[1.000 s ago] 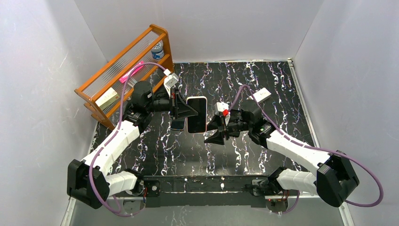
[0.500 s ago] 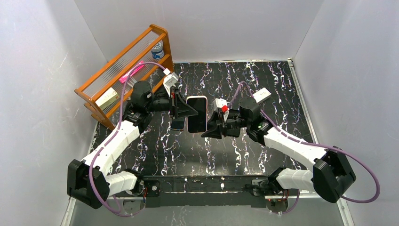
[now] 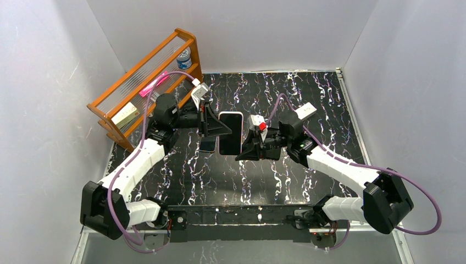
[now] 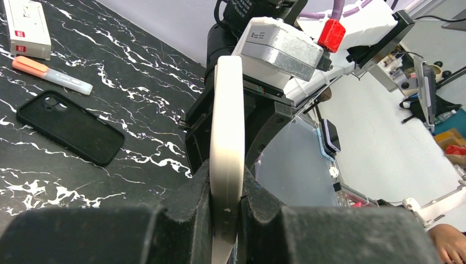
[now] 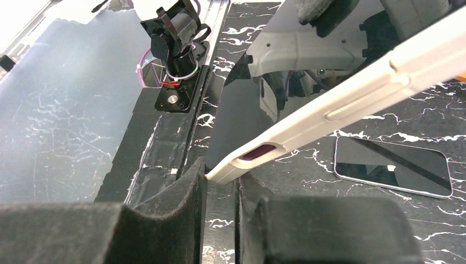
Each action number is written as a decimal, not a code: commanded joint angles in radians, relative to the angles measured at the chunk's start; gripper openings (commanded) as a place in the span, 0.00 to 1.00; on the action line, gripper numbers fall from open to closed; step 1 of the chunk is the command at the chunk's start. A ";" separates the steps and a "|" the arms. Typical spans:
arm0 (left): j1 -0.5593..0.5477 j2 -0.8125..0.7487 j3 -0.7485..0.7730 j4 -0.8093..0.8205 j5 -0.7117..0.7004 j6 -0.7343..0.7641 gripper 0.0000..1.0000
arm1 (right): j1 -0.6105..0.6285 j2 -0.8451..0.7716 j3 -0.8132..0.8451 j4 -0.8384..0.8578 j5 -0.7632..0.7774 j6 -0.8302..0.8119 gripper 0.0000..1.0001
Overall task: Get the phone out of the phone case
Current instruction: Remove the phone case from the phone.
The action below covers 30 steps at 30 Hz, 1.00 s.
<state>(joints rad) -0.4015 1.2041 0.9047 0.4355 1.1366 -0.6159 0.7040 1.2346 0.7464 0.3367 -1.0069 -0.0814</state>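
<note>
Working left to right. The wooden rack at the far left corner of the table plays no part.

Next, the left gripper is clamped across the faces of the cased phone and holds it up off the marbled table. The left wrist view shows it edge-on.

The cream case wraps the handset all round, with no lip visibly peeled.

Judgement: lifting and presenting are done. Prising a corner loose and drawing the phone out are both left to do.

Flat on the table below, away from the work, lie an empty black case and a bare phone.

On the right, the right gripper meets the lower corner of the case, which sits at the mouth between its fingertips. The jaws stand narrow, with only a slim gap. The wrist view is too cramped to tell whether they pinch the corner or merely bracket it.
</note>
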 commanded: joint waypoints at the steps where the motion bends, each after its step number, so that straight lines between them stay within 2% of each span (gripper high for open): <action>1: -0.003 -0.002 -0.016 0.103 -0.030 -0.160 0.00 | 0.009 -0.005 0.037 0.031 -0.011 -0.131 0.01; 13: -0.005 0.028 -0.037 0.155 -0.023 -0.238 0.00 | 0.009 -0.005 0.077 -0.032 -0.010 -0.288 0.01; 17: -0.005 0.034 -0.039 0.157 -0.023 -0.245 0.00 | 0.009 -0.007 0.071 -0.013 0.024 -0.284 0.01; 20: -0.005 0.036 -0.047 0.162 -0.030 -0.246 0.00 | 0.008 -0.011 0.047 0.085 0.067 -0.197 0.01; 26: -0.006 0.012 -0.076 0.178 -0.036 -0.256 0.00 | 0.000 -0.048 -0.061 0.417 0.231 0.082 0.05; 30: -0.007 0.000 -0.097 0.219 -0.046 -0.297 0.00 | -0.008 -0.055 -0.118 0.568 0.306 0.236 0.07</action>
<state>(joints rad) -0.3920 1.2381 0.8360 0.6220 1.0996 -0.8249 0.7040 1.2167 0.6449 0.5385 -0.8864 -0.0139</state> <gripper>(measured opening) 0.131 0.258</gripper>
